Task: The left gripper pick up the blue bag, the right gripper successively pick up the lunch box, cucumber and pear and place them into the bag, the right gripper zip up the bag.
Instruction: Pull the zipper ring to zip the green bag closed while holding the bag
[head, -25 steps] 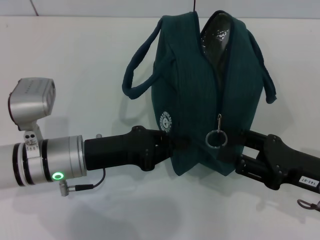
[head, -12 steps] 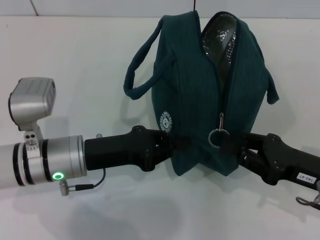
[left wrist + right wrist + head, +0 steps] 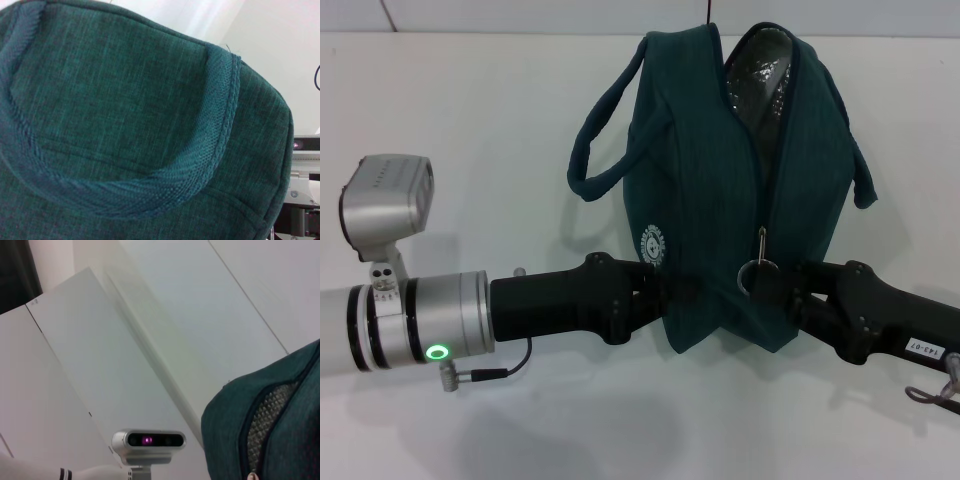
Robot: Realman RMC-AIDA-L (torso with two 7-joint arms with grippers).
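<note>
White table [image 3: 470, 130] spreading under the whole scene, bare to the left of the bag and along the near edge in the head view; back edge meeting a pale wall at the top of that view.

Blue bag [image 3: 720, 190] lying on the table right of centre, zip side up, mouth gaping at the far end with silver foil lining [image 3: 760, 70] showing; zip line running down the middle toward the near end. One loop handle [image 3: 605, 130] splayed out on the left side, the other draped down the right flank. Round white logo [image 3: 654, 243] on the near left panel. Fabric and handle webbing filling the left wrist view [image 3: 125, 125].

Left gripper [image 3: 670, 290] reaching in from the left, pressed against the bag's near left corner; fingertips nearly closed, pinching the fabric.

Right gripper [image 3: 772, 285] entering from the right, at the bag's near end, right at the ring zipper pull [image 3: 755, 277]; closure on the ring not determinable.

Lunch box, cucumber, pear: not seen in any view.
</note>
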